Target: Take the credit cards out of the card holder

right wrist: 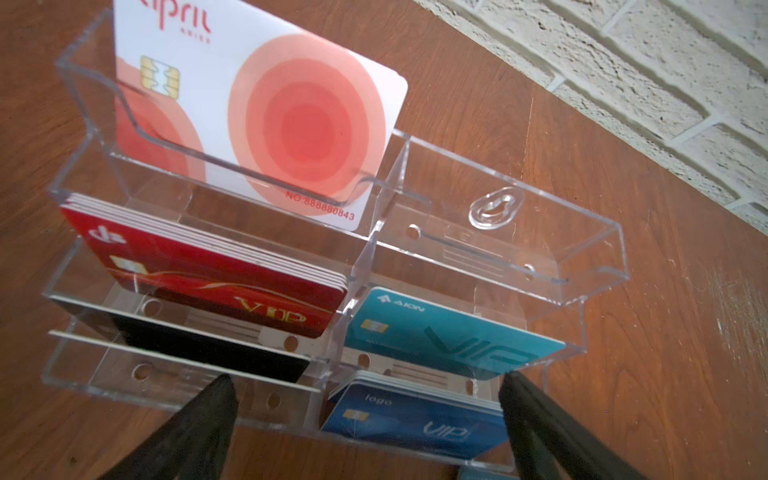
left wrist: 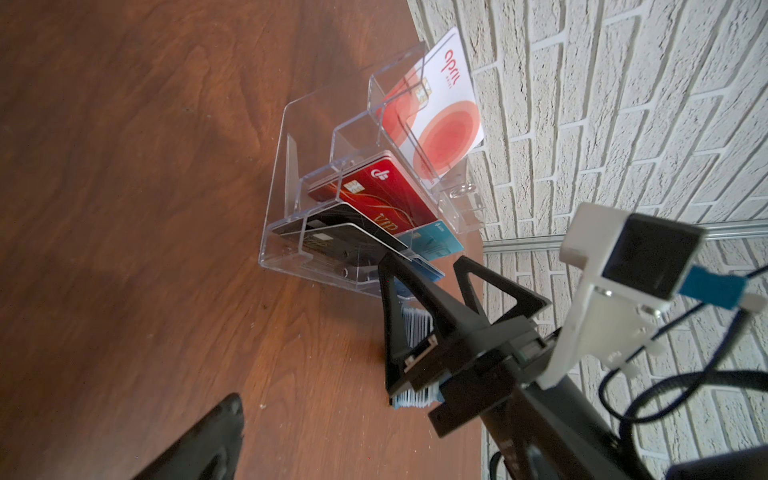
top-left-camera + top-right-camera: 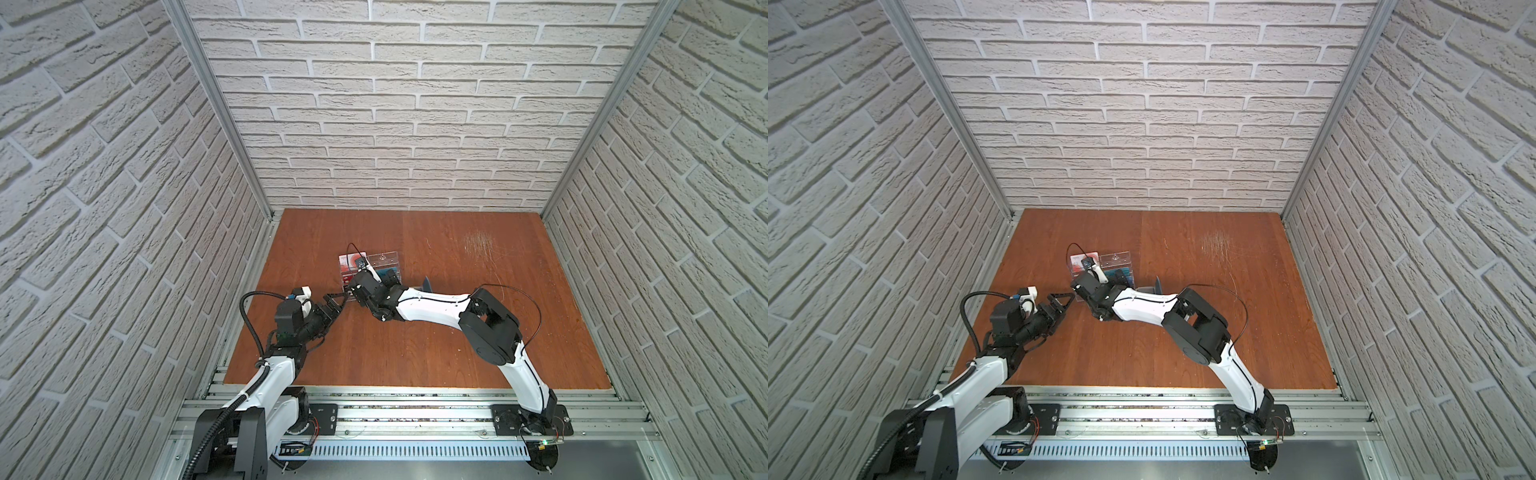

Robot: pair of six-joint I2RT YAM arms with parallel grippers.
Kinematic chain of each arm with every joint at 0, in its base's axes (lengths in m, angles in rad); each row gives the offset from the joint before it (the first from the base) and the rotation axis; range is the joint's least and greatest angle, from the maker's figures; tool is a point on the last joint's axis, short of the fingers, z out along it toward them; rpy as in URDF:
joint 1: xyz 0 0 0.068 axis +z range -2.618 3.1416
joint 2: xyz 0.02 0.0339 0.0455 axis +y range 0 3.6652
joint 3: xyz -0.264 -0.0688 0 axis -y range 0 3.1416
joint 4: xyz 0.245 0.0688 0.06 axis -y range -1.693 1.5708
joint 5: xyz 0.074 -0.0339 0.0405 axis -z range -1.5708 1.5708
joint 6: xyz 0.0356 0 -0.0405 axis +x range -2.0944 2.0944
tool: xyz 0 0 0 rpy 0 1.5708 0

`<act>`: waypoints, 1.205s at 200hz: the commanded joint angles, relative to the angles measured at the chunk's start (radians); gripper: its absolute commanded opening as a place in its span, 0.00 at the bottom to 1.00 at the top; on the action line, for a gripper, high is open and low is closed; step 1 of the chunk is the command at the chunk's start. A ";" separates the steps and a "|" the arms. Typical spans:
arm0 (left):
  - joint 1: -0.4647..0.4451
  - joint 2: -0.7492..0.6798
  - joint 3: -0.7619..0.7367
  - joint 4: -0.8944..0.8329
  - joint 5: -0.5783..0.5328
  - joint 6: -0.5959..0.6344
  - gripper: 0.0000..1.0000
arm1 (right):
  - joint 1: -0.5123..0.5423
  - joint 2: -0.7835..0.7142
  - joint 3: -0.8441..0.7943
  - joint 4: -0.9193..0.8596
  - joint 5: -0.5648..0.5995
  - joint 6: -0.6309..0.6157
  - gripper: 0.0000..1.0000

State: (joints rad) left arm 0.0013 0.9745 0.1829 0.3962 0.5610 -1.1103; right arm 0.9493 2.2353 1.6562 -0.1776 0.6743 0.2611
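Three pale brick-patterned walls (image 3: 374, 124) box in a scratched reddish-brown wooden tabletop (image 3: 415, 353). Your left gripper (image 3: 338, 305) and right gripper (image 1: 365, 379) gape empty by the clear acrylic rack (image 1: 582, 266); the slate-blue folding card holder (image 3: 428, 285) stands just beside it.

**Camera placement.** Both top views look steeply down from high above the front edge of the table (image 3: 415, 353), facing the brick wall (image 3: 374, 124) behind the clear rack (image 3: 384, 261); the rack appears small and distant. The left wrist view looks from low and near, off the rack's front left corner, past the right gripper (image 2: 424, 266). The right wrist view faces the rack's open front at close range, between that gripper's fingers (image 1: 195, 419). All four views share the rack.
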 commanded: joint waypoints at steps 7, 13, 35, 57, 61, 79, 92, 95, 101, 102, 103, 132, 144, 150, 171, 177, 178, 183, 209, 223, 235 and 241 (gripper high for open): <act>0.009 -0.004 -0.019 0.032 0.016 0.024 0.98 | 0.009 0.012 0.035 0.000 0.037 0.027 1.00; 0.009 -0.001 -0.021 0.034 0.017 0.024 0.98 | 0.009 0.012 0.038 0.002 0.039 0.027 1.00; 0.008 0.009 -0.021 0.042 0.017 0.023 0.98 | 0.009 0.013 0.044 0.001 0.048 0.029 1.00; 0.009 0.013 -0.023 0.046 0.017 0.023 0.98 | 0.008 0.017 0.049 0.000 0.051 0.026 1.00; 0.009 0.013 -0.023 0.046 0.018 0.023 0.98 | 0.008 0.018 0.049 -0.001 0.051 0.026 1.00; 0.009 0.012 -0.026 0.045 0.019 0.023 0.98 | 0.009 0.010 0.040 0.003 0.050 0.027 1.00; 0.008 0.006 -0.026 0.039 0.022 0.024 0.98 | 0.009 -0.011 0.021 0.015 0.042 0.029 1.00; 0.009 0.005 -0.026 0.037 0.022 0.025 0.98 | 0.009 -0.016 0.017 0.016 0.041 0.029 1.00; 0.009 -0.001 -0.026 0.033 0.023 0.024 0.98 | 0.010 -0.028 0.008 0.019 0.041 0.029 1.00; 0.009 -0.001 -0.026 0.032 0.023 0.024 0.98 | 0.010 -0.032 0.007 0.020 0.041 0.029 1.00; 0.009 -0.002 -0.026 0.032 0.023 0.024 0.98 | 0.011 -0.034 0.004 0.021 0.041 0.030 1.00; 0.007 -0.057 -0.025 -0.014 0.022 0.020 0.98 | 0.014 -0.120 -0.065 0.031 0.042 0.030 1.00; 0.002 -0.088 -0.023 -0.045 0.017 0.018 0.98 | 0.016 -0.162 -0.097 0.026 0.048 0.033 1.00; -0.001 -0.104 -0.023 -0.058 0.014 0.017 0.98 | 0.017 -0.183 -0.118 0.025 0.053 0.036 1.00; -0.029 -0.162 -0.013 -0.121 -0.007 0.022 0.98 | 0.016 -0.283 -0.197 0.032 0.078 0.044 1.00; -0.042 -0.176 -0.006 -0.143 -0.017 0.026 0.98 | 0.017 -0.312 -0.219 0.030 0.093 0.049 1.00; -0.045 -0.178 -0.005 -0.147 -0.020 0.027 0.98 | 0.016 -0.316 -0.222 0.030 0.097 0.049 1.00; -0.056 -0.189 0.000 -0.164 -0.029 0.032 0.98 | 0.016 -0.338 -0.241 0.025 0.108 0.053 1.00; -0.146 -0.217 0.033 -0.206 -0.093 0.033 0.98 | 0.015 -0.457 -0.312 -0.049 0.172 0.098 1.00; -0.210 -0.209 0.058 -0.210 -0.135 0.032 0.98 | 0.007 -0.506 -0.330 -0.109 0.159 0.101 1.00; -0.265 -0.184 0.089 -0.203 -0.167 0.032 0.98 | -0.007 -0.552 -0.349 -0.170 0.118 0.091 1.00; -0.291 -0.166 0.106 -0.194 -0.180 0.032 0.98 | -0.014 -0.571 -0.360 -0.190 0.108 0.091 1.00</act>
State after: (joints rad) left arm -0.2047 0.7761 0.2127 0.1841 0.4683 -1.0939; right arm 0.9531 1.7443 1.3380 -0.2455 0.7891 0.3286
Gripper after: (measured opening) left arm 0.982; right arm 0.997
